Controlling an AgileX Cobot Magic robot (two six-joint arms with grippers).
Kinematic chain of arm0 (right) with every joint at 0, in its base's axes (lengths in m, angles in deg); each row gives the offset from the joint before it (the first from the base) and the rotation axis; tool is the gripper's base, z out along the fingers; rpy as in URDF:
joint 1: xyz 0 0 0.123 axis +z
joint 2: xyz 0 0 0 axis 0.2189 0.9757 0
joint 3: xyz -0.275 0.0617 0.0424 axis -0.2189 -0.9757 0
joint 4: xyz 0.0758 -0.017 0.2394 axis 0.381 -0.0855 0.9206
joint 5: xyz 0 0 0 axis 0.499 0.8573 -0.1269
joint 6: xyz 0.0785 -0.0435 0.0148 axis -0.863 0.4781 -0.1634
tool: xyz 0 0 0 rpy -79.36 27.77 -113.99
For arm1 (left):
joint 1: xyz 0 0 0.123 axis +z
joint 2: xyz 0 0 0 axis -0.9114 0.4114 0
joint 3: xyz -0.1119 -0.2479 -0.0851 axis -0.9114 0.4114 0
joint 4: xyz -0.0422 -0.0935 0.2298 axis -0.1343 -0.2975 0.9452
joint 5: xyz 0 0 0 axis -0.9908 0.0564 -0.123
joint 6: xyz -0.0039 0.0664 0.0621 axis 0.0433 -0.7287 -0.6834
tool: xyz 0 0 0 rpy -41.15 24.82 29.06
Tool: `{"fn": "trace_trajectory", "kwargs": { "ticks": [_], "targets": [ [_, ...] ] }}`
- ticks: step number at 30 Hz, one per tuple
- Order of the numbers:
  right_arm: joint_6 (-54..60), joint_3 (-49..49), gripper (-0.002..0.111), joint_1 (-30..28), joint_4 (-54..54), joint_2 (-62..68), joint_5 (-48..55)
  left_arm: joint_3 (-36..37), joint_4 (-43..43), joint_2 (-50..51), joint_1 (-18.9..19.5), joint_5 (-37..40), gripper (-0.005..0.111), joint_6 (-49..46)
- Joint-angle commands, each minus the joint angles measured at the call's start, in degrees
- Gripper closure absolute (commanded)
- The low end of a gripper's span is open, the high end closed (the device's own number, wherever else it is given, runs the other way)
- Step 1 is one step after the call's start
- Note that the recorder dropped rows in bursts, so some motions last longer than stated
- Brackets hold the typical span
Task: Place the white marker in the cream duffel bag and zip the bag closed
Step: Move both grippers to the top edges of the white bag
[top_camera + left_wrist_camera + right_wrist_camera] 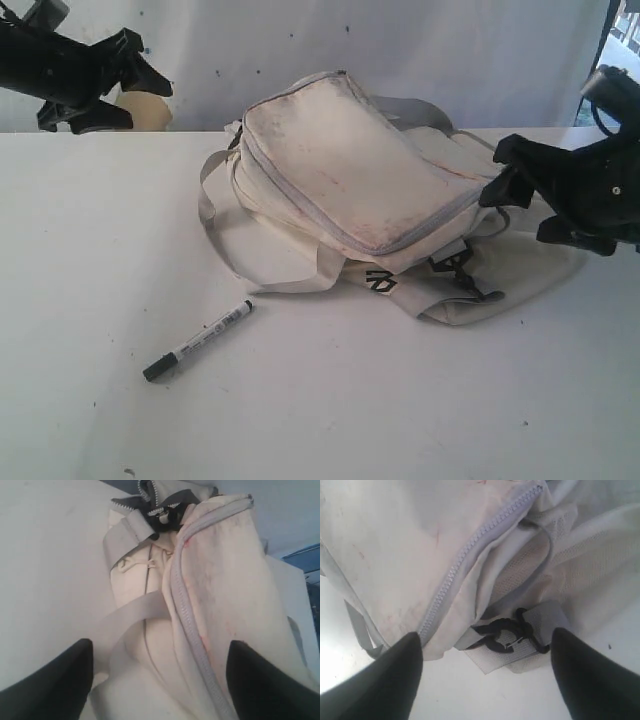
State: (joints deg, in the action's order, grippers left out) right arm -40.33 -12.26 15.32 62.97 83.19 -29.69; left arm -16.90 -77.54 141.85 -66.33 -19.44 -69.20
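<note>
Exterior view, nearest first: the white marker (pixel 198 341) lies flat on the pale tabletop (pixel 80 250), front-left of the cream duffel bag (pixel 350 170) and apart from it. Its long axis runs diagonally, black cap toward the near-left, the other end toward the bag. Behind it the bag slumps, soft grubby fabric (reddish smudges on top) with a grey zipper (pixel 465 555), webbing straps (pixel 300 283) and a black buckle (pixel 502 632). Farthest, the left tool (pixel 161 647) hangs at far left, fingers spread, empty; the right tool (pixel 485 637), likewise spread, sits by the bag's right end. The left arm looks nearer the marker.
</note>
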Motion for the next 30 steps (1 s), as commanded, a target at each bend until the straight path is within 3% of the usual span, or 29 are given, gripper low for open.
{"fn": "trace_trajectory", "kwargs": {
  "ticks": [1, 5, 12, 17, 23, 30],
  "targets": [
    [0.93, 0.93, 0.035, 0.2, 3.92, 3.58, 0.99, -6.6, -5.93, 5.43, -0.14, 2.59, 0.024, -0.33],
    [1.33, 0.93, 0.035, 0.2, 6.6, 5.63, 0.9, -10.25, -12.14, 9.43, -2.39, 2.79, 0.024, -0.41],
    [4.63, 0.93, 0.035, 0.2, 10.85, 6.49, 0.13, -17.84, -11.78, 16.25, -7.52, 0.45, 0.024, -0.05],
    [5.64, 0.93, 0.035, 0.2, 12.96, 6.49, -0.36, -22.86, -10.19, 20.05, -8.33, -1.69, 0.024, 0.23],
    [6.87, 0.93, 0.035, 0.89, 17.2, 6.49, -3.25, -23.8, -8.76, 22.19, -8.19, -4.95, 0.024, -0.16],
    [6.87, 0.93, 0.041, 6.95, 18.12, 11.95, -14.38, -23.8, -8.38, 25.0, -11.15, -7.86, 0.027, -0.46]
  ]
}}
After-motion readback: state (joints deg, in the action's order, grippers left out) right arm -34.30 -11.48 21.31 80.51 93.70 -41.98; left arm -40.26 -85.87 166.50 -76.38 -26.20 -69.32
